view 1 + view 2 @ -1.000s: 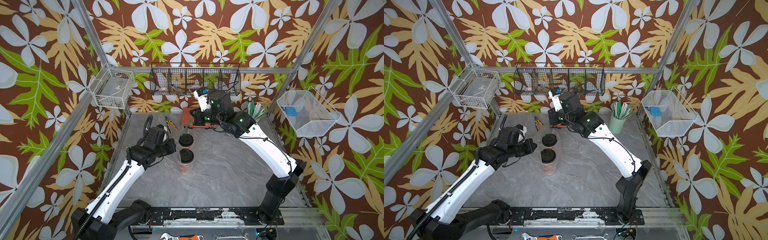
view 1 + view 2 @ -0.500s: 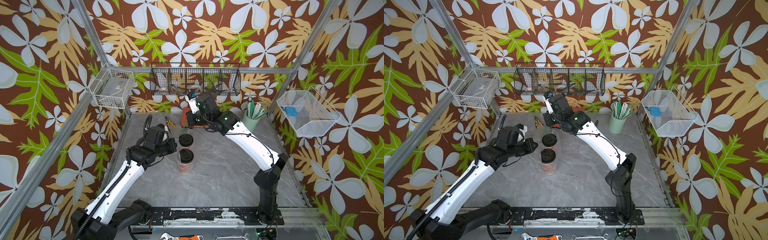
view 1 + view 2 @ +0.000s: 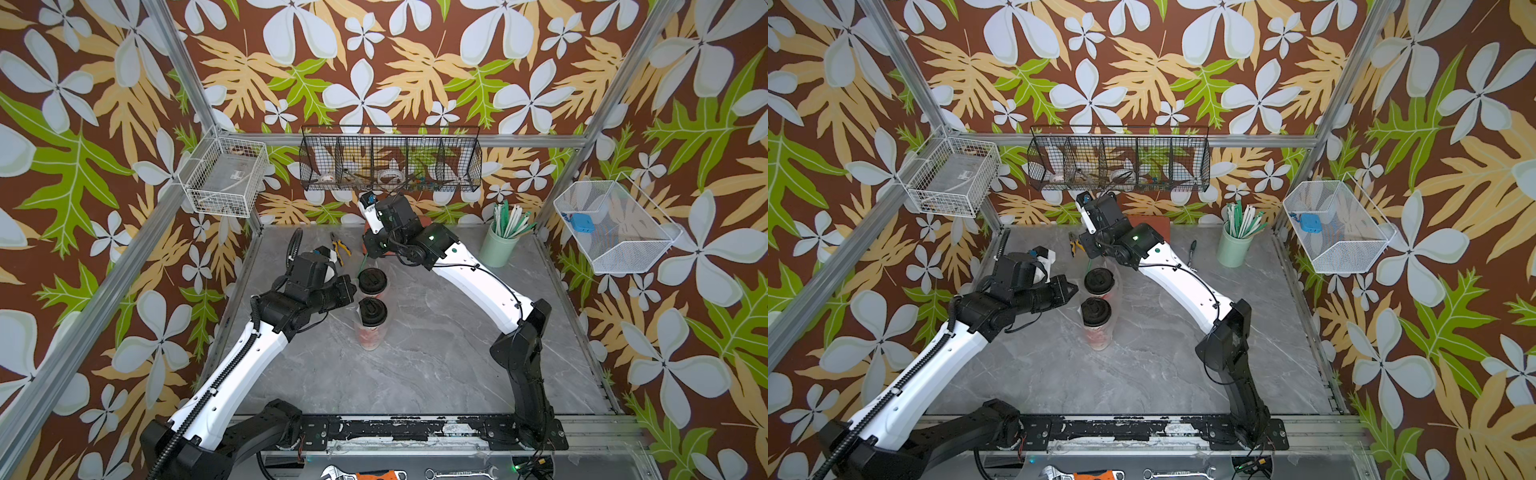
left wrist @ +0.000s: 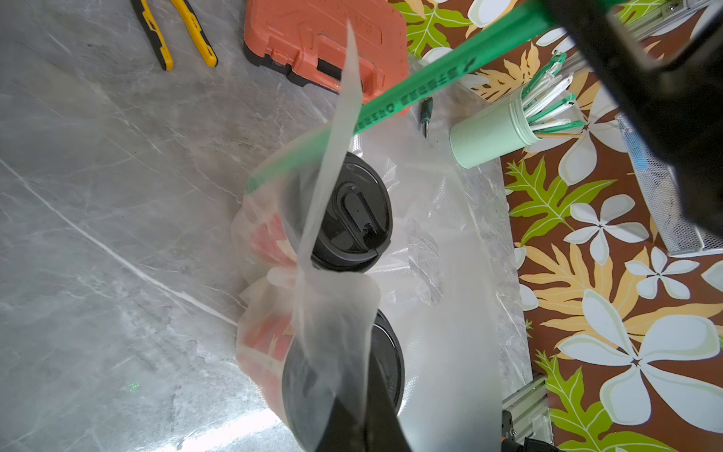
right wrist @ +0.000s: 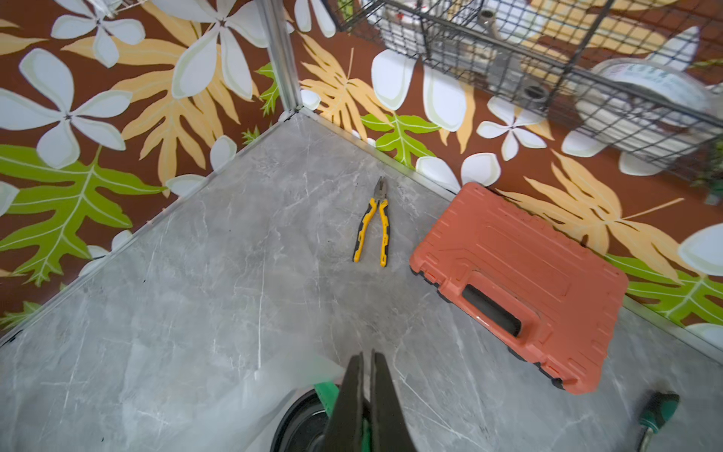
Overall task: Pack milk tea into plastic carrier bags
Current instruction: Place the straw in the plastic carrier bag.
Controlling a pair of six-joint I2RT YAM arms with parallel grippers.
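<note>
The right gripper (image 5: 367,375) has its fingers pressed together on a green straw (image 4: 422,84). The left gripper (image 4: 354,415) is pinched on a strip of clear film (image 4: 336,164), apparently a bag handle, which stands up taut from it. The straw slants steeply, with its upper end in the right gripper. Its lower end shows through the film of the carrier bag (image 4: 254,219) around the far cup (image 3: 372,281), beside the black lid. In a top view that cup sits at 6 o'clock from the right gripper, just beneath it, and at 3 o'clock from the left gripper. The near cup (image 3: 372,311), also wrapped in film, stands just beside the far cup at its 6 o'clock. The right arm is coming down, so I judge the coming move to be letting the straw slide down along its own axis into the bag.
</note>
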